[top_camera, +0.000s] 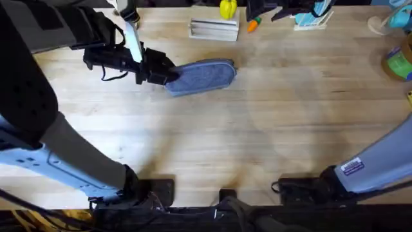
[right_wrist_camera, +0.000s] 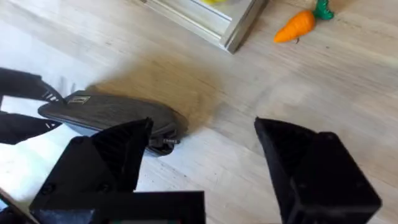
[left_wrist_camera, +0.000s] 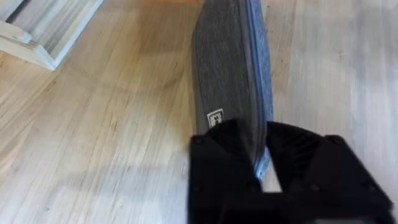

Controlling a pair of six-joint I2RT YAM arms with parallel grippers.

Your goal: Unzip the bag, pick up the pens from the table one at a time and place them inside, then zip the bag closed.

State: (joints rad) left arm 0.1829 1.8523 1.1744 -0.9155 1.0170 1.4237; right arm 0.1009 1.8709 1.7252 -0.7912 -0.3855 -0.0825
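Look down from above first. Find the left gripper (top_camera: 168, 74) pinched tight on one end of the bag (top_camera: 203, 76), standing on its long edge on the table (top_camera: 257, 142). Follow the bag's long side straight out from those fingers, away toward the right arm's half. Now peek through the left wrist. See the same clamp up close: two black fingers (left_wrist_camera: 217, 168) squeezed on the bag's near end, the rest of the pouch running straight ahead of them like a road. Can't tell from here if the zipper is open or closed. Next, peek through the right wrist. Spot the right gripper (right_wrist_camera: 205, 158) wide open, holding nothing, hanging well above and away from the bag's other end. Notice the rounded tip sitting in front of one finger, not in the middle of the gap, with a small dark tab (right_wrist_camera: 163, 142) there, maybe the zipper pull. Notice the orange carrot toy (right_wrist_camera: 295, 26) farther off beyond the fingers, a toy and not a pen. Best guess for the step: bag held steady by the left, zipper pull left for the right, the closer free hand. Would need a long move down and across to put that tab between the fingers, then a pull along the bag's long side.
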